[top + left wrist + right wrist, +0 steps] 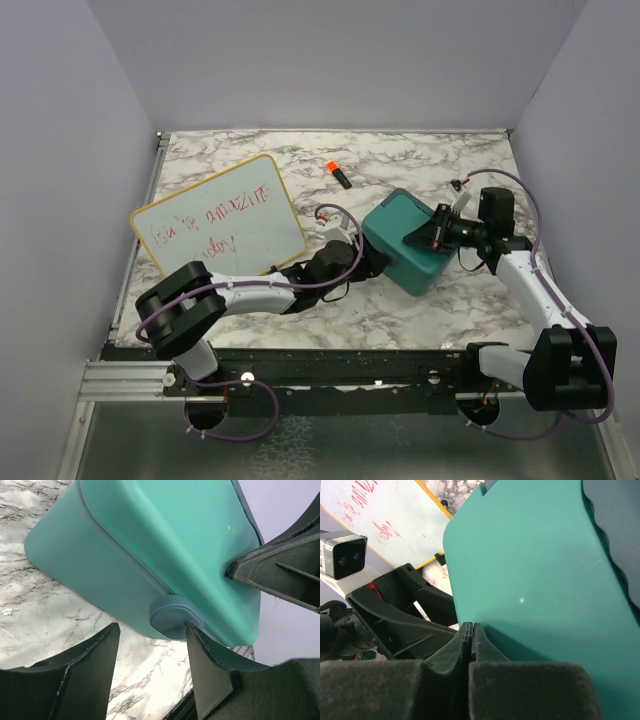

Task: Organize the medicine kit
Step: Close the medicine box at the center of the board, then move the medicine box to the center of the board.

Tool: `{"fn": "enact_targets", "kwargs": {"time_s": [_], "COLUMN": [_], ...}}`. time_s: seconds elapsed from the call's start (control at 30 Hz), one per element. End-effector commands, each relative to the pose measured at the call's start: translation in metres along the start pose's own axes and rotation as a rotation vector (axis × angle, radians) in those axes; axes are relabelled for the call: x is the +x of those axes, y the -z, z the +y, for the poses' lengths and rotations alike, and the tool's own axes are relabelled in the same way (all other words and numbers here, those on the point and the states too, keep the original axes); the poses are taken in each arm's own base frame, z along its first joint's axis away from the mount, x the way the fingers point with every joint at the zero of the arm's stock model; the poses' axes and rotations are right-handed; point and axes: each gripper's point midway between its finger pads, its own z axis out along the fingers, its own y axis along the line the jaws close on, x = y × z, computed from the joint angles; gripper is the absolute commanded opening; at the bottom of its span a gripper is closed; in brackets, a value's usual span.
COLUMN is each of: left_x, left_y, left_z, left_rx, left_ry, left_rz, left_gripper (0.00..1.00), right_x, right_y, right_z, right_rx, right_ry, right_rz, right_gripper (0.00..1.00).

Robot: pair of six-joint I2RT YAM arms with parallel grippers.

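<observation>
The table is white marble veined with grey. Plain lavender-grey walls close it in at the far edge and on both sides.

The whiteboard stands propped at a slant near the left edge. It has a yellow frame and red writing.

The kit is a teal case with rounded corners. It sits right of the table's middle, well clear of every edge. Its lid is down along a seam, so its contents are hidden. A round teal latch sticks out from the side facing the left arm.

The left claw is at the kit's left side. Its fingers are about half open and grip nothing. The right one of the pair touches the kit just beside the latch, while the other stands apart over bare table.

The right claw is on top of the lid. Its fingers are pressed together with nothing between them, and their tips are against the teal plastic.

A marker with an orange cap lies alone toward the far edge, between the whiteboard and the kit.
</observation>
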Motion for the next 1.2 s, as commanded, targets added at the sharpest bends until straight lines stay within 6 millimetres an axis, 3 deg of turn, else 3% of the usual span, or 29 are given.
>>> {"fn": "enact_targets", "kwargs": {"time_s": [0.0, 0.27, 0.57, 1.17], "left_x": [-0.013, -0.007, -0.007, -0.002], "left_y": [0.004, -0.003, -0.013, -0.012], "left_z": [-0.003, 0.006, 0.001, 0.018], "left_rx": [-0.006, -0.030, -0.024, -0.067], "left_ry": [-0.027, -0.053, -0.083, -0.098], "left_rz": [-0.041, -0.030, -0.027, -0.026], "left_gripper": [0.56, 0.55, 0.55, 0.56], "right_x": [0.035, 0.038, 0.039, 0.040], "right_y": [-0.001, -0.002, -0.003, -0.003], "right_z": [-0.026, -0.027, -0.029, -0.030], "right_rx": [0.107, 0.105, 0.108, 0.111], "right_ry": [-0.090, -0.095, -0.098, -0.103], "right_rz": [0.094, 0.095, 0.099, 0.098], "right_gripper": [0.01, 0.01, 0.01, 0.01]}}
